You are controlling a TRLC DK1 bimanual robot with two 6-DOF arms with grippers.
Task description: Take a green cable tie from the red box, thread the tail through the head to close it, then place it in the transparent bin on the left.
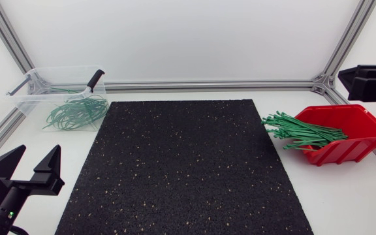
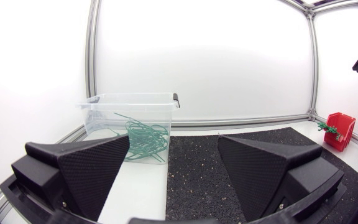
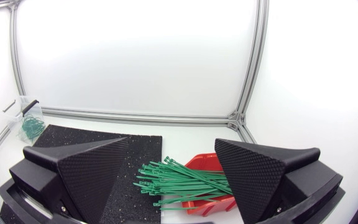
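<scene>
Right jaws hang wide open and empty above the red box, right of the mat. Green ties fan over the box's lip toward the mat. The pick looks best made on a single tie at the fan's edge, gripped near one end so the neighbours are not dragged along. The tangle is the main obstacle. Left jaws, also open and empty, sit off the mat's near-left corner. The bin, at the mat's far-left corner, already holds looped ties.
</scene>
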